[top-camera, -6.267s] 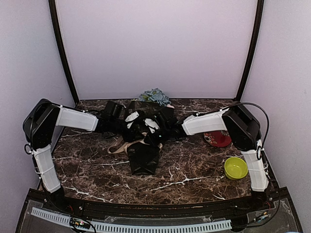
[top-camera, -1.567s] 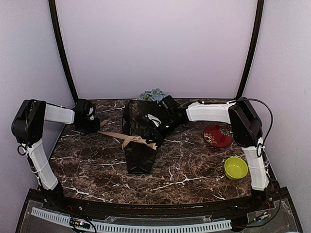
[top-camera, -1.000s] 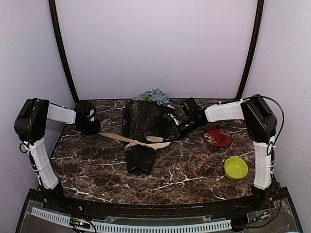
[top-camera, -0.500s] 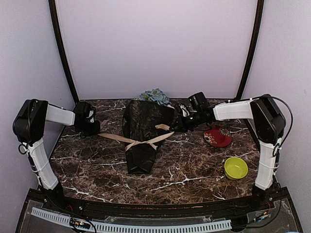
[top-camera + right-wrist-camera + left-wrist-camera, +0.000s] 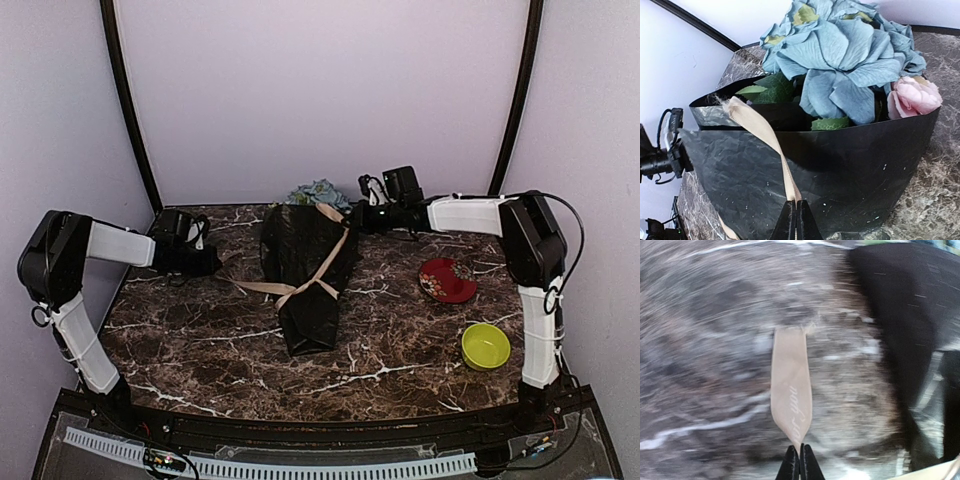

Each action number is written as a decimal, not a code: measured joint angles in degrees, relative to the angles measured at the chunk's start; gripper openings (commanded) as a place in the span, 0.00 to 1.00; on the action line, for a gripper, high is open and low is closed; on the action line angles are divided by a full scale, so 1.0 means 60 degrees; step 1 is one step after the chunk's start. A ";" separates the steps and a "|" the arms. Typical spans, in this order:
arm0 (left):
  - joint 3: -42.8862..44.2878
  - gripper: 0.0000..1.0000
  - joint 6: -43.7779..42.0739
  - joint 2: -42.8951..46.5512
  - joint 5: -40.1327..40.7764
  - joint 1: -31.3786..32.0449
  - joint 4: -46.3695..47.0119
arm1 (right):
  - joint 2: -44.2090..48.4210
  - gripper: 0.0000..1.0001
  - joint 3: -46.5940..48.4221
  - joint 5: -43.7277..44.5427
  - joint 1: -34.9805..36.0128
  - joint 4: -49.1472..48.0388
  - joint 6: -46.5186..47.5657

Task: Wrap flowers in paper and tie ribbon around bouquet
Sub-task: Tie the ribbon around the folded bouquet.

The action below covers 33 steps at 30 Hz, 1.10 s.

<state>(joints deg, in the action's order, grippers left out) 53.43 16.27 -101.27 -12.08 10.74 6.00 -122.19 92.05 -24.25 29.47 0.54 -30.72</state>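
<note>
The bouquet (image 5: 305, 275) lies in the middle of the table. It is a black paper (image 5: 840, 165) cone, wide end at the back, with the flowers (image 5: 840, 60) showing there, blue and pink. The beige ribbon (image 5: 300, 288) crosses over its narrow waist. The ribbon's left run leads to my left gripper (image 5: 212, 262), which is shut on it just left of the cone. In the left wrist view the ribbon (image 5: 791, 385) tail sticks out past the left gripper (image 5: 800, 460). My right gripper (image 5: 352, 215) is shut on the other run by the cone's back right rim. From the right gripper (image 5: 796, 212) the ribbon (image 5: 762, 130) rises across the paper.
A red plate (image 5: 447, 280) lies right of the bouquet, and a yellow-green bowl (image 5: 486, 345) sits nearer the front right. The back wall stands just behind the flowers, with black frame posts (image 5: 130, 110) at both back corners.
My right gripper has carried its ribbon end from the bouquet's right side up to the back, so that run now lies diagonally over the paper. The cone's narrow end shifted slightly right. The left gripper barely moved.
</note>
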 measured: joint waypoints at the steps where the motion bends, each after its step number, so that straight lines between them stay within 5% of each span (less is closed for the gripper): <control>1: 0.0004 0.00 0.0004 0.0026 -0.0055 0.0124 0.0069 | -0.0015 0.00 0.0026 0.0051 -0.0029 0.0000 0.0004; 24: -0.0182 0.00 0.0674 0.0346 -0.0262 0.0758 0.0630 | 0.0011 0.00 -0.0466 -0.0033 -0.0270 -0.0776 -0.0634; 33: -0.0182 0.00 0.0801 0.0310 -0.0317 0.1319 0.0831 | 0.1242 0.00 -0.0758 -0.0550 0.0240 -0.1060 -0.0171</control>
<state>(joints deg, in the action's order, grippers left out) 52.34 21.08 -99.42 -13.98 18.65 10.98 -114.74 87.50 -27.55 30.92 -5.82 -31.75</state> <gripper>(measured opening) 0.006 0.004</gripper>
